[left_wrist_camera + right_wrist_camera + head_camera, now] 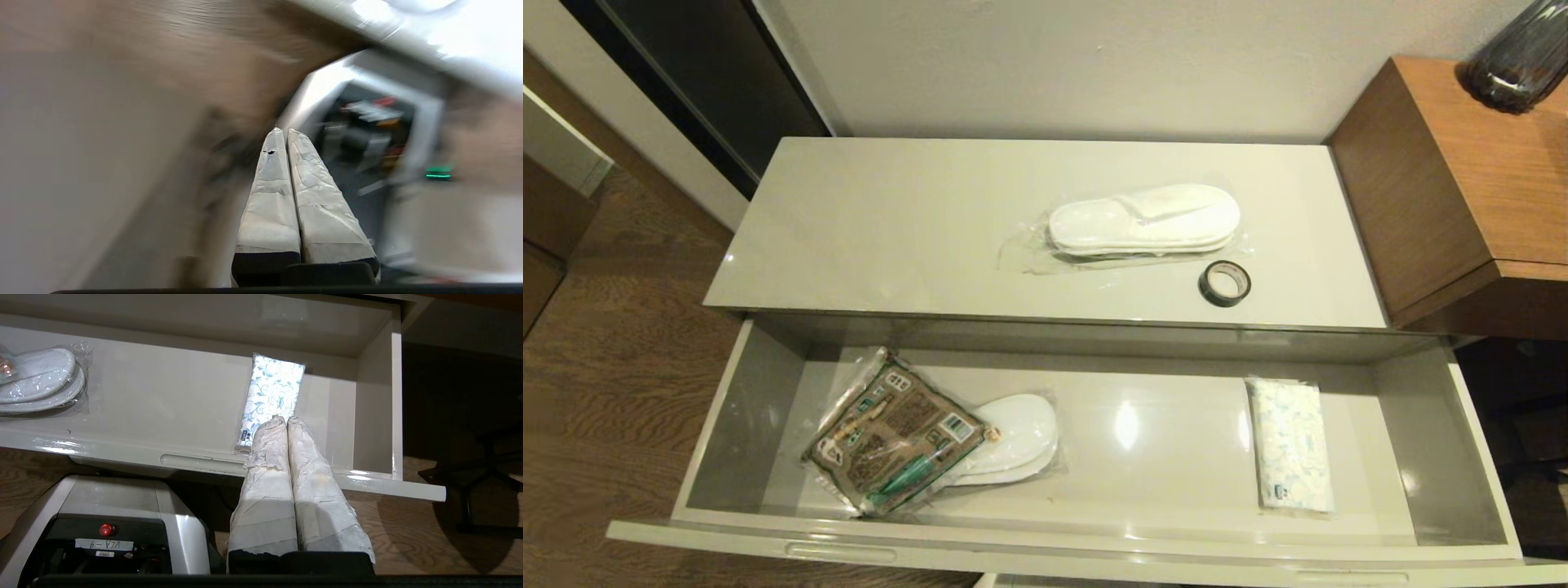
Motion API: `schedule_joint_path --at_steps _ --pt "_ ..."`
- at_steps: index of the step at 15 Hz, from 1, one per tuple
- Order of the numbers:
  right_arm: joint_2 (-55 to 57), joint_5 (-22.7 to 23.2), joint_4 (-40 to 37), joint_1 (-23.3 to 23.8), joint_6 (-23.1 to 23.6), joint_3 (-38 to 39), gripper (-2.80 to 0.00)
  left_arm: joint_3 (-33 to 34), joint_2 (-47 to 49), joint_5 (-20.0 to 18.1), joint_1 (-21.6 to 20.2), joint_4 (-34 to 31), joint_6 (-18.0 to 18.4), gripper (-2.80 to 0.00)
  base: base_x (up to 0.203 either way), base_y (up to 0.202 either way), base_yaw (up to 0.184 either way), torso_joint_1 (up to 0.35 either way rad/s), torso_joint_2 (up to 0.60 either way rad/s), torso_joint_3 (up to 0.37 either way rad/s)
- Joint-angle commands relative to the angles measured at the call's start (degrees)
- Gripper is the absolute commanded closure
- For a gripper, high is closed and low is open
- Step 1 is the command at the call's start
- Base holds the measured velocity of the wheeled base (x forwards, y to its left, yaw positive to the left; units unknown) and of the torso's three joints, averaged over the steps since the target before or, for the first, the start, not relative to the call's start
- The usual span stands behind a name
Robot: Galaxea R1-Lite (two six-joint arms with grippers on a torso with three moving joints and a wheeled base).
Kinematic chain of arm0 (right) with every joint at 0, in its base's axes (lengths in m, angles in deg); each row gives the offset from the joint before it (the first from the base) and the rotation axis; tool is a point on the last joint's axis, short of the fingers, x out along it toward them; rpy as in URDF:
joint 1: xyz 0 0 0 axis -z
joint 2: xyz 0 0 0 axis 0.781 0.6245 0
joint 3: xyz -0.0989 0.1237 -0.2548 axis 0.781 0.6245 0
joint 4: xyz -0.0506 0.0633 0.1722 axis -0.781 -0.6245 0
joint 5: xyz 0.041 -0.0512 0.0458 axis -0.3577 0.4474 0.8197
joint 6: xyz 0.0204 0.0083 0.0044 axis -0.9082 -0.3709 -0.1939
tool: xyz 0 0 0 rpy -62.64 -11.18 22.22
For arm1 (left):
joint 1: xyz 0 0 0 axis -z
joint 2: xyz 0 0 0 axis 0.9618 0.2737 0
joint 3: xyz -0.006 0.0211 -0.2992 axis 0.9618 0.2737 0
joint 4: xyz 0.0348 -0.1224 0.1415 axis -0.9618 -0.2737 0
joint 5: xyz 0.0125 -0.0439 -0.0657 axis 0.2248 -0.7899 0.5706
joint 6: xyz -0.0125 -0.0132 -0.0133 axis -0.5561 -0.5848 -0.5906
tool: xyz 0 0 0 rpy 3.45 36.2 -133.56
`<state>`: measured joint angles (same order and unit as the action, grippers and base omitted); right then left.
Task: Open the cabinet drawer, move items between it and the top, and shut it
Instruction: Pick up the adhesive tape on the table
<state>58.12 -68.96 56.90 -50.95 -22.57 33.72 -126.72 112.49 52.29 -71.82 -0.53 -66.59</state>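
Pulled open below my right gripper (282, 420), whose taped fingers were pressed together and empty, the cabinet drawer (376, 416) held a floral packet (271, 392) just ahead, awaiting transfer.

The packet (894, 433) hid part of the slippers (1017, 441) beneath it, the vase (1519, 61) was cut off, and the left wrist's surroundings were blurred

Warm indoor light glares off the drawer floor (1127, 425); the left wrist view is motion-blurred.
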Motion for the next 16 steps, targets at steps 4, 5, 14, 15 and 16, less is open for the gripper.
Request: schedule_joint_path --at_steps 4,5,14,15,16 --pt "0.0 0.0 0.0 -0.1 -0.4 0.0 0.0 11.6 -26.2 9.6 -2.5 -6.8 15.2 0.0 0.0 0.0 0.0 0.0 0.0 0.0" --pt "0.0 0.0 0.0 -0.1 -0.4 0.0 0.0 13.5 -26.9 11.6 -2.4 -7.0 19.2 0.0 0.0 0.0 0.0 0.0 0.0 0.0" --pt "0.0 -0.1 -0.1 0.0 -0.5 0.0 0.0 52.3 -26.6 -1.2 -2.5 71.7 19.0 0.0 0.0 0.0 0.0 0.0 0.0 0.0" --pt "0.0 -0.1 -0.1 0.0 -0.5 0.0 0.0 58.4 -26.6 -2.1 -2.5 79.4 20.1 0.0 0.0 0.0 0.0 0.0 0.0 0.0" --pt "0.0 -0.1 -0.1 0.0 -0.5 0.0 0.0 63.0 -26.6 -3.1 -2.4 86.1 21.4 0.0 0.0 0.0 0.0 0.0 0.0 0.0"
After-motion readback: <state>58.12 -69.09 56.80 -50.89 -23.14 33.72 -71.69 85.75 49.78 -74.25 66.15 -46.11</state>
